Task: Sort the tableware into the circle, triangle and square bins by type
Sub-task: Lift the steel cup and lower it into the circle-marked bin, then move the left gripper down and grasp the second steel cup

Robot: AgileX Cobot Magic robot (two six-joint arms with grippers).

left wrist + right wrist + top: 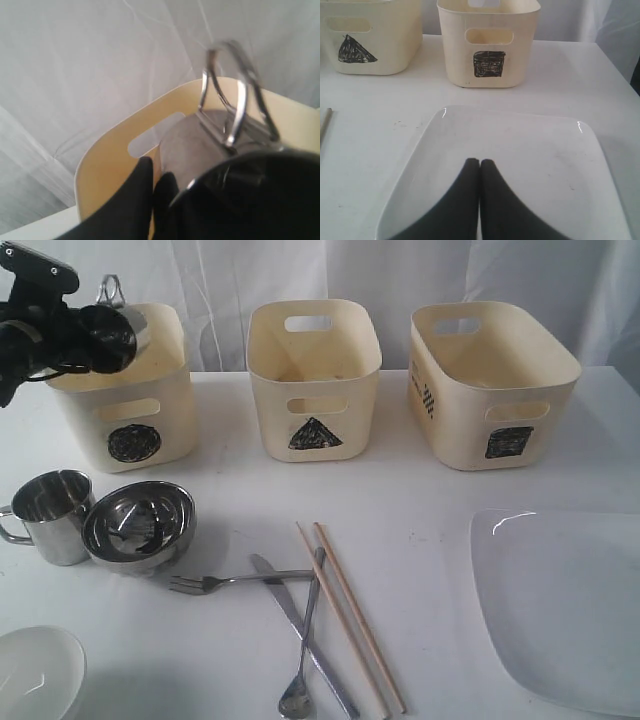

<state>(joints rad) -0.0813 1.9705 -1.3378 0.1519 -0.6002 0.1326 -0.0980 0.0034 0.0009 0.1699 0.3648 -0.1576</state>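
My left gripper is shut on the wall of a steel mug, tipped on its side above the circle bin. In the left wrist view both fingers pinch the mug, its handle pointing up. On the table lie a second mug, nested steel bowls, a fork, knife, spoon, two chopsticks, a small white bowl and the large white plate. My right gripper is shut and empty above the plate.
The triangle bin and square bin stand in a row with the circle bin at the back of the white table. White curtains hang behind them. The cutlery overlaps in a loose pile at the front centre.
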